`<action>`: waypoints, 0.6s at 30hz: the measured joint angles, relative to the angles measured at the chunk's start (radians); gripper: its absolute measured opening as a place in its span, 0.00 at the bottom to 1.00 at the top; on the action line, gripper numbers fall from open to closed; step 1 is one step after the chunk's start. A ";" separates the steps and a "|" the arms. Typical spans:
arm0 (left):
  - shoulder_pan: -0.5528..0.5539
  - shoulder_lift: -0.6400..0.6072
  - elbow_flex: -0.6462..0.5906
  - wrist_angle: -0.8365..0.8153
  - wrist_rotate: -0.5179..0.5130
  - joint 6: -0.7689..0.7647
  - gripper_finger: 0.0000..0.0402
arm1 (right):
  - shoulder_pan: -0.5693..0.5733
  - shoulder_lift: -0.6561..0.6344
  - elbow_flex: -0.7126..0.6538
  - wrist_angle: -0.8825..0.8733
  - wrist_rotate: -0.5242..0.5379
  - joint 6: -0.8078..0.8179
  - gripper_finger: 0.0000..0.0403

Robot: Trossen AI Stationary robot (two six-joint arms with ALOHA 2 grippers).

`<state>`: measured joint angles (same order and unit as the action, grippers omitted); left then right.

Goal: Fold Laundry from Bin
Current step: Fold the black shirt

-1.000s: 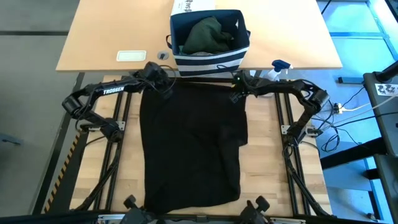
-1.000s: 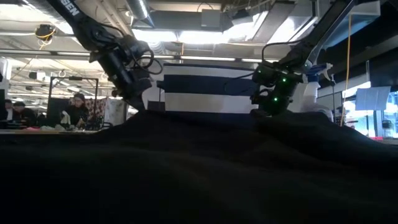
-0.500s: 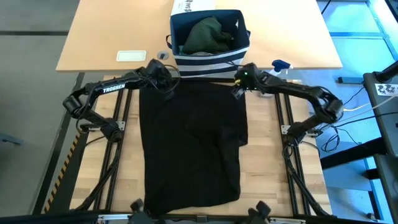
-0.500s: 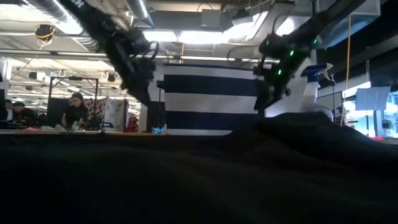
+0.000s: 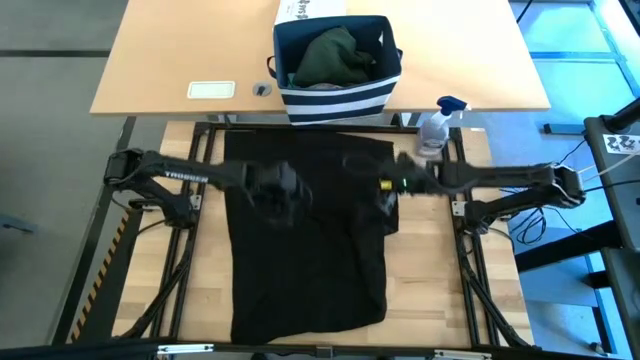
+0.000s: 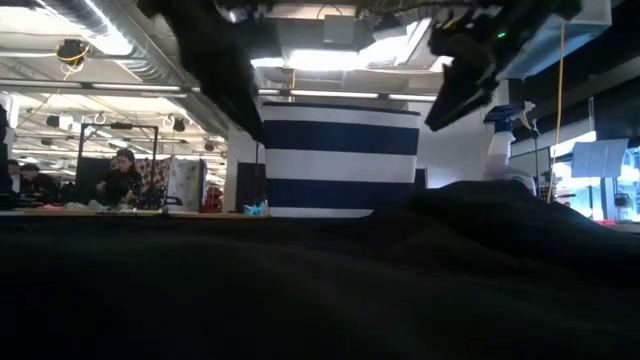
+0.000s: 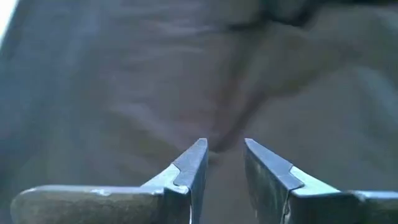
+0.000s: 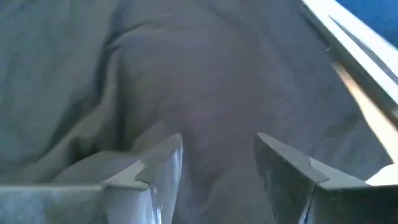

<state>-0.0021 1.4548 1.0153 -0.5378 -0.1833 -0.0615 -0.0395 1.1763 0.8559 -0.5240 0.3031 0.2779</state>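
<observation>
High view first. Where does the laundry lie?

A black garment (image 5: 305,235) is spread flat on the slatted worktop (image 5: 420,280), reaching from the near edge up to just short of the bin (image 5: 338,95). The bin stands on the far tan worktop (image 5: 180,50), with a dark green garment (image 5: 333,55) bundled inside it.

And the two arms?

Both are over the far half of the black garment. The left hand (image 5: 283,195) is above its left part, the right hand (image 5: 385,190) above its right edge. In the low view they show lifted clear of the cloth, on either side of the striped bin (image 6: 340,160).

Are the hands gripping anything?

No. The left wrist view shows the left hand (image 7: 224,163) with a narrow gap between its fingers and only dark cloth (image 7: 186,74) beyond. The right hand (image 8: 217,165) is spread wider, again with nothing between the fingers, and cloth (image 8: 205,81) beyond.

Anything else around?

A spray bottle (image 5: 437,125) stands just right of the garment's far corner, a white box (image 5: 310,10) behind the bin, and a pale card (image 5: 211,90) to the left.
</observation>
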 joint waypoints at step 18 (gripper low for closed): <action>-0.632 0.078 -0.063 -0.037 -0.114 -0.762 0.24 | 0.446 0.157 -0.048 0.221 0.263 0.286 0.49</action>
<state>-0.6340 1.5330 0.9520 -0.5743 -0.2976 -0.8233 0.4062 1.3331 0.8074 -0.3028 0.5658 0.5638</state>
